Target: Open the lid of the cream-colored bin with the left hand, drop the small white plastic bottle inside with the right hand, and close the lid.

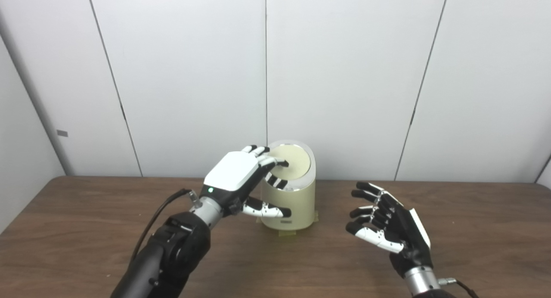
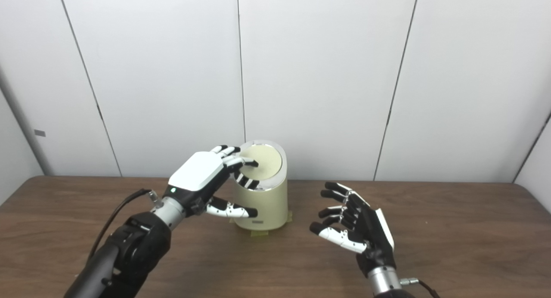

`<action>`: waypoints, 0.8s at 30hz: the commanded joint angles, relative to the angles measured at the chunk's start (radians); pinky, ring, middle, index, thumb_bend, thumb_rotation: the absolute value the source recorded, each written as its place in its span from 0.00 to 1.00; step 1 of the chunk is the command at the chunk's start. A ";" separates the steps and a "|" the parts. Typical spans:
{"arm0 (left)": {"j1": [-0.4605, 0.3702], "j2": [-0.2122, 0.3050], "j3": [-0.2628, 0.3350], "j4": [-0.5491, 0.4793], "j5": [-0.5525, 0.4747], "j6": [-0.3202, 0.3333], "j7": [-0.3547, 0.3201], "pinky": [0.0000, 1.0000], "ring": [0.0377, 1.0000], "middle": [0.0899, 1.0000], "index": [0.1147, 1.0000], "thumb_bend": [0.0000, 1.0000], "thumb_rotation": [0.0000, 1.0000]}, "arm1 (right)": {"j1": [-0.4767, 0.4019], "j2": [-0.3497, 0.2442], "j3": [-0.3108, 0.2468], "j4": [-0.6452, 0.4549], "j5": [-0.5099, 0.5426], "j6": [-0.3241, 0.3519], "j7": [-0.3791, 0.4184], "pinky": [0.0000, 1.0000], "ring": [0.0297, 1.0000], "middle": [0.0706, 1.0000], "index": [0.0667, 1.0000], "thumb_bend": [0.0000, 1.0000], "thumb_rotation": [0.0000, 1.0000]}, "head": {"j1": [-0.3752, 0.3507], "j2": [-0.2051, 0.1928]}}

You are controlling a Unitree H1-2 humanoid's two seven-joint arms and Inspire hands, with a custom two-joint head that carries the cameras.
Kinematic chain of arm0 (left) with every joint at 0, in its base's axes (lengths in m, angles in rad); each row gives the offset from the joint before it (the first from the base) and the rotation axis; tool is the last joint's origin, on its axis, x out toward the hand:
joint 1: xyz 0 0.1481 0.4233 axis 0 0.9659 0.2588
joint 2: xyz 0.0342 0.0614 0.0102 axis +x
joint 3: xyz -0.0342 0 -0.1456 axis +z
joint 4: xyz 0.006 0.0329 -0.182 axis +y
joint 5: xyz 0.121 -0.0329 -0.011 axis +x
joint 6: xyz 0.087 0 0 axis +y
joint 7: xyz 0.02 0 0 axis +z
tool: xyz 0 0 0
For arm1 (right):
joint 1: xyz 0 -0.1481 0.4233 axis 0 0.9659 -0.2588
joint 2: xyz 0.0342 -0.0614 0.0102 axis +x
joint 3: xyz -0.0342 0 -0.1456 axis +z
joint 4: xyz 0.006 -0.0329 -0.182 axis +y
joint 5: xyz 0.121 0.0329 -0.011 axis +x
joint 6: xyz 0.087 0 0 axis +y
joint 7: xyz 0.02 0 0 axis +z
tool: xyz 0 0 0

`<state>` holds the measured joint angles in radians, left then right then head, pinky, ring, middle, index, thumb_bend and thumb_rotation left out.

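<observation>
Cream-colored bin (image 1: 292, 203) stands near the middle of the brown tabletop (image 1: 473, 229), toward its far edge, with its lid (image 1: 292, 161) down. The left hand (image 1: 243, 177) reaches over the bin's left rim, fingers (image 1: 275, 162) spread on the lid and thumb in front of the side wall, clasping nothing; part of the rim is hidden behind them. The right hand (image 2: 357, 227) hovers right of the bin, well apart, fingers loosely spread and empty, its wrist cut off by the picture's bottom edge.
</observation>
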<state>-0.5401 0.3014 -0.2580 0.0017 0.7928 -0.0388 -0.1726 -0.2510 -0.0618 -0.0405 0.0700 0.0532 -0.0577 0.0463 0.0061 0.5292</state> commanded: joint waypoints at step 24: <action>0.313 -0.227 0.362 -0.060 -0.817 0.064 0.111 0.46 0.57 0.64 0.71 0.66 0.20 | -0.015 -0.013 -0.013 -0.042 -0.002 -0.031 -0.010 0.48 0.59 0.73 0.72 0.86 0.24 | 0.008 0.012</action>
<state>-0.2030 0.0753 0.1073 -0.0556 -0.0004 0.0559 -0.0536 -0.2453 -0.0706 -0.0470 0.0666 0.0502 -0.0602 0.0412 0.0138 0.5399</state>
